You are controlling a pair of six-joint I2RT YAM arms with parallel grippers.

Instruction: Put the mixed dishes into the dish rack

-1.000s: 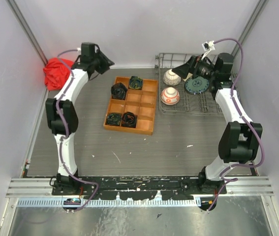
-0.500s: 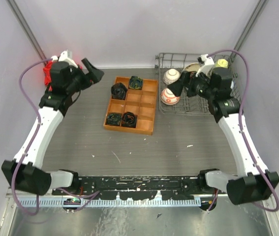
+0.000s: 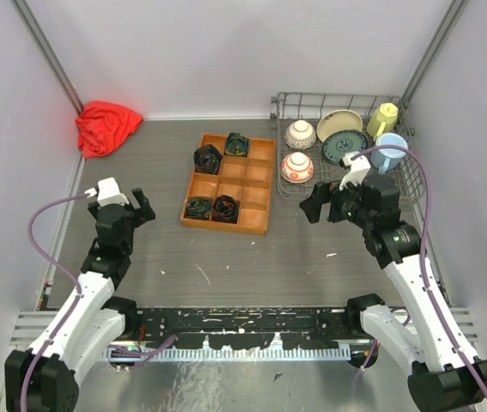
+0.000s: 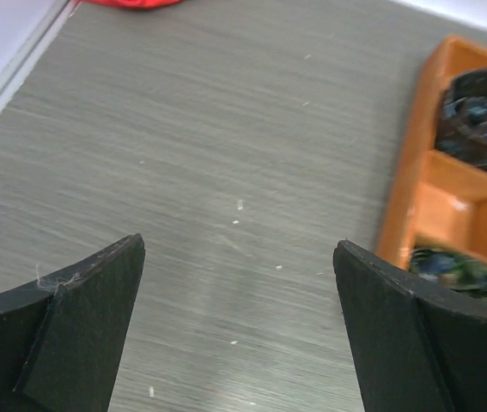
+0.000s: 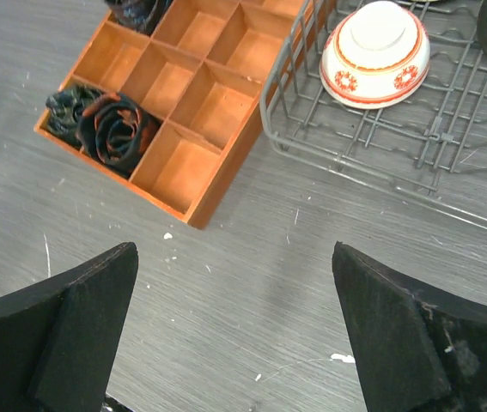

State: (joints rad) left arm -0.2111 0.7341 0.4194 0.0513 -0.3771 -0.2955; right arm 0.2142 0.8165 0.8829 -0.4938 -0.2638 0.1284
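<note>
The grey wire dish rack (image 3: 337,95) stands at the back right. In it are two white-and-red bowls (image 3: 300,134) (image 3: 297,166), the cream plate (image 3: 339,122), the teal plate (image 3: 346,147), the pale yellow mug (image 3: 386,116) and the light blue cup (image 3: 390,151). My right gripper (image 3: 313,204) is open and empty over bare table, just in front of the rack's near left corner. Its wrist view (image 5: 234,326) shows one bowl (image 5: 376,51) in the rack (image 5: 355,163). My left gripper (image 3: 143,209) is open and empty over the table at the left (image 4: 239,326).
An orange-brown wooden compartment tray (image 3: 256,180) with dark rolled items lies mid-table, left of the rack, and shows in both wrist views (image 4: 449,197) (image 5: 200,94). A red cloth (image 3: 106,127) lies in the back left corner. Walls close in both sides.
Both arms have drawn back from the far side towards the near edge, the right one off the rack and the left one away from the red cloth. The dishes in the rack are now uncovered.
</note>
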